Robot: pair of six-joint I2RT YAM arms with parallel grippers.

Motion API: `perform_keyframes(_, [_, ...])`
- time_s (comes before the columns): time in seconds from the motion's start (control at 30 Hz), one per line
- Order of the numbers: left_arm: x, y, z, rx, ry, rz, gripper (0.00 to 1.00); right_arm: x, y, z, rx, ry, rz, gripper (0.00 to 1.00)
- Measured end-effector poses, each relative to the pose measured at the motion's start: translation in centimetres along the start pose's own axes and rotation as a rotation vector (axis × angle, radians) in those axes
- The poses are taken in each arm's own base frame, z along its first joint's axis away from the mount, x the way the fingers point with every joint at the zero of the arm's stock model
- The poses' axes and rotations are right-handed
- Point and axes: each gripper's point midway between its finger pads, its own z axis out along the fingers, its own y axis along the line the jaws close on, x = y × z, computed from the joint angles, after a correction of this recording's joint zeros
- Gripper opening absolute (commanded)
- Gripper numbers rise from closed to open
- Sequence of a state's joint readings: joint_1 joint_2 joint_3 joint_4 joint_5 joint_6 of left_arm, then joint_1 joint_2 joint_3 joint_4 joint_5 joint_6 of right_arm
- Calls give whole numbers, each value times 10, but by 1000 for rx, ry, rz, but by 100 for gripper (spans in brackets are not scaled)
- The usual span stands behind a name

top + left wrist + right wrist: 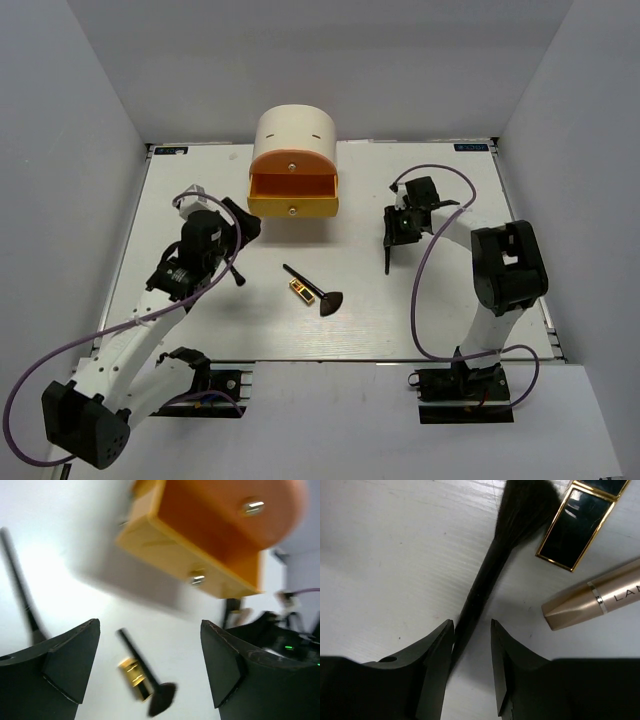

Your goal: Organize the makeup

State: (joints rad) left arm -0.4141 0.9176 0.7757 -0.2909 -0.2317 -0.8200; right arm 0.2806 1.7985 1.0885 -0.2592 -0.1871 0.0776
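A fan-headed black brush (316, 294) and a small gold lipstick (298, 290) lie side by side mid-table; both show in the left wrist view, the brush (145, 677) and the lipstick (134, 677). My left gripper (243, 222) hovers open and empty left of the drawers (150, 665). A thin black brush (20, 587) lies by it. My right gripper (393, 228) straddles another black brush (490, 565). Its jaws are narrowly open (471, 624), and the handle touches only the left finger. A slim pinkish stick (592, 600) and a black-and-gold case (580, 522) lie beside that brush.
The cream rounded box (293, 135) stands at the back centre with its lower yellow drawer (293, 190) pulled open; the drawers also show in the left wrist view (210, 535). Grey walls enclose the white table (200, 180) on three sides.
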Motion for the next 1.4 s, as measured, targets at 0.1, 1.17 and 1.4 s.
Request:
perform_keyframes(0.1, [18,36,-3,-144,52,20,94,0,-2,6,27,12,-6,42])
perform_keyframes(1.17, [91,165,2,-715,397,180,98,-124,132,-151,-394,-561,-686,0])
perform_keyframes(1.4, [94,160,6,-674,419,169,98,-167,198,-181,-601,-739,-1042,0])
